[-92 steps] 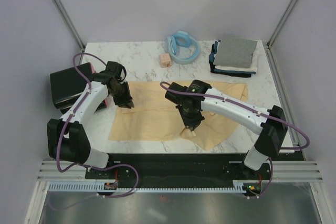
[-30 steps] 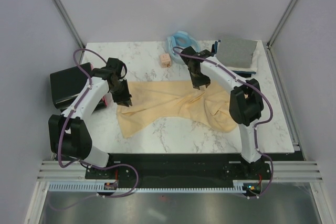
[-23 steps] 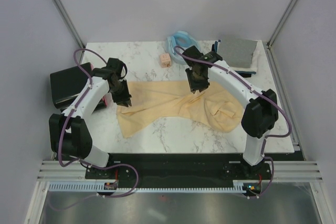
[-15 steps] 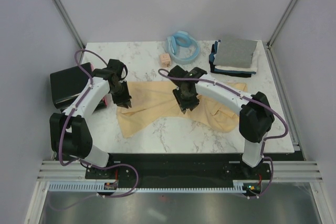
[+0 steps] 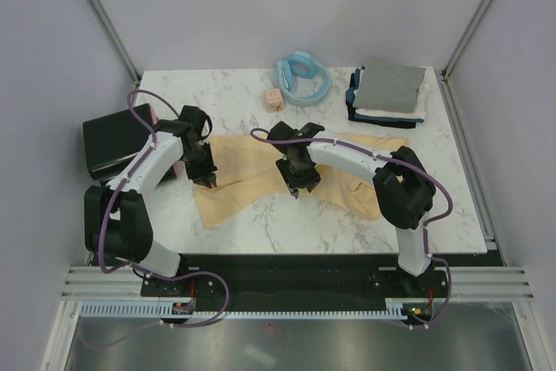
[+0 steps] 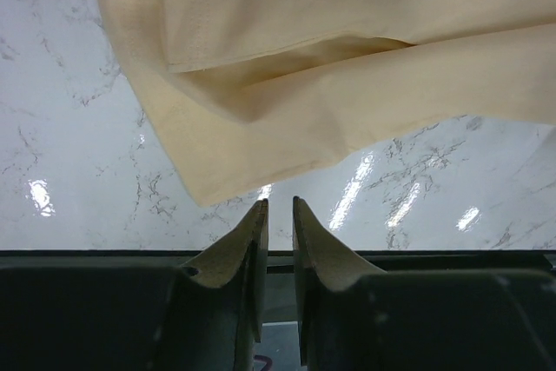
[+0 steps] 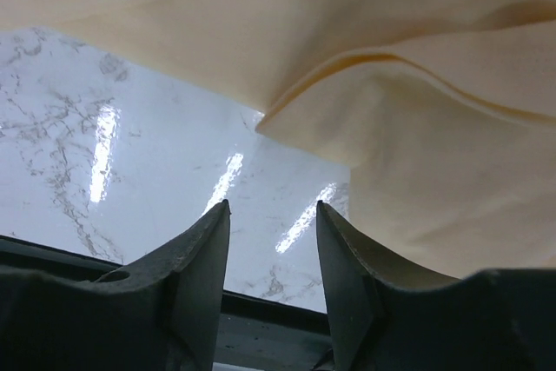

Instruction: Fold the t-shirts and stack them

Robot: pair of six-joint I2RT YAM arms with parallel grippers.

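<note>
Cream t-shirt (image 5: 252,173) lies rumpled mid-table (image 5: 217,97); folded stack (image 5: 388,93) of grey, white and navy shirts sits at the far right corner. Right gripper (image 7: 271,206) spread, empty, at the cream shirt's near edge. Left gripper (image 6: 278,206) a slit apart, nothing between, at its left edge.

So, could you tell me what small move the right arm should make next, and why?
Probably lower the right gripper and close it on the near edge of the cream t-shirt: its jaws stand open and empty just off that edge, over the marble table.
</note>
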